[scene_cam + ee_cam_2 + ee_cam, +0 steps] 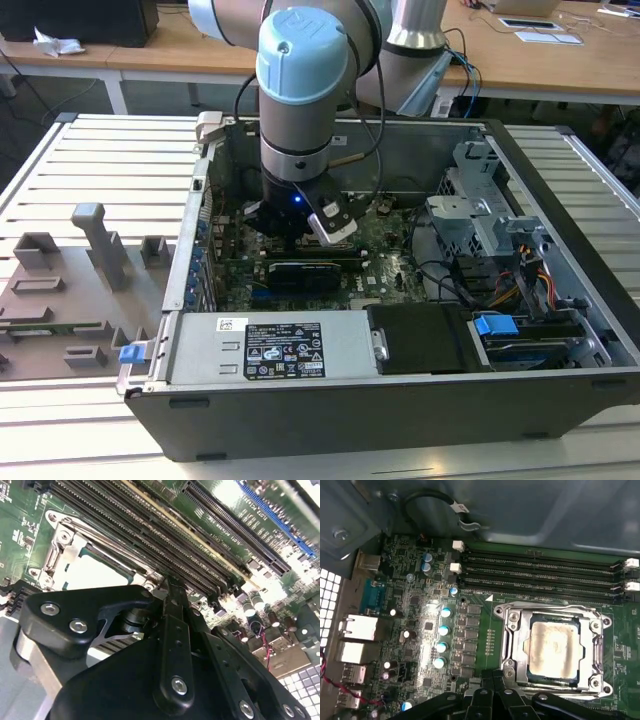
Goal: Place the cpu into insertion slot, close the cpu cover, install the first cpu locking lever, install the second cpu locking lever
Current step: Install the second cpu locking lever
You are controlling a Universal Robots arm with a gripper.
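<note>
First wrist view: cpu seated, memory slots beside.

light: bright, even | glare: motherboard, both wrist views | blur: end effector soft

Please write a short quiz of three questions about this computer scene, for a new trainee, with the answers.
1. True or false: the cpu already lies in its socket.
2. The cpu cover is: A) closed flat around the cpu, B) standing upright, C) lying outside the computer case.
3. Which parts run in parallel rows beside the socket in the first wrist view?

Key:
1. True.
2. A.
3. The long black memory slots. The gripper sits at the socket's edge.
</note>
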